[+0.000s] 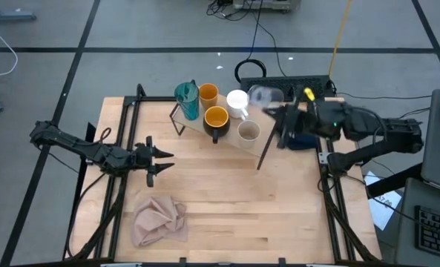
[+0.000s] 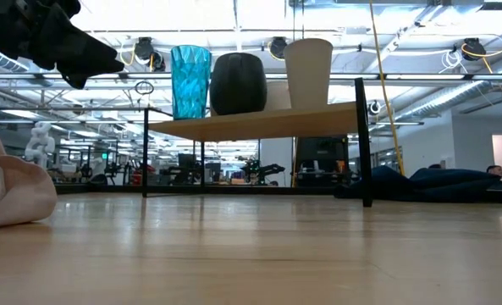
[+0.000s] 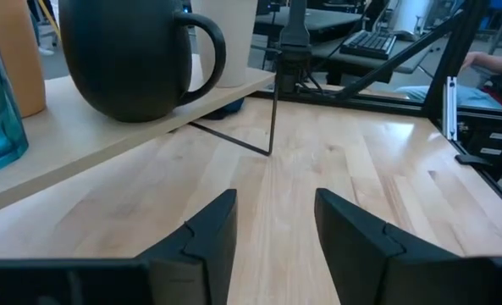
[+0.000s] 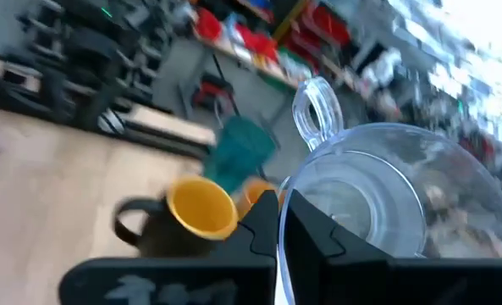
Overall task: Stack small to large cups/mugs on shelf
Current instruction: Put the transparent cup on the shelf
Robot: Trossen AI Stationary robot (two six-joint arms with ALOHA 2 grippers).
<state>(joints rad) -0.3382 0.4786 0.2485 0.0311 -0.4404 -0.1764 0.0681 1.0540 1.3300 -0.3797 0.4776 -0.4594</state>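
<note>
- Six vessels counted in the high view: teal tumbler (image 1: 187,100), orange cup (image 1: 208,94), black mug with orange inside (image 1: 216,122), white handled mug (image 1: 238,101), beige cup (image 1: 248,133), clear glass (image 1: 265,96).
- Five of them standing on the shelf (image 1: 198,122), a light-wood board on a thin black wire frame toward the table's far side; tumbler at the board's left end, beige cup at its right end.
- Sixth one, the clear glass, lifted off the board and held above the table's far right edge, just beyond the white mug.
- Two grippers: right gripper (image 4: 283,222) closed on the glass rim, one finger inside the glass, handle loop turned away from the fingers (motion blur in both the overhead and the wrist views).
- Left gripper (image 3: 274,222) hanging over the left half of the table, fingers parted with a clear gap and holding nothing, pointed toward the black mug and the shelf's near leg.
- Two cloths: a pink cloth (image 1: 160,219) crumpled near the front left of the table (image 1: 234,215), a navy cloth (image 2: 441,183) by the right edge behind the shelf.
- Open wood across the front and middle of the table, from the pink cloth over to the right edge.
- Under the shelf, seen from table height, bare wood between the legs.
</note>
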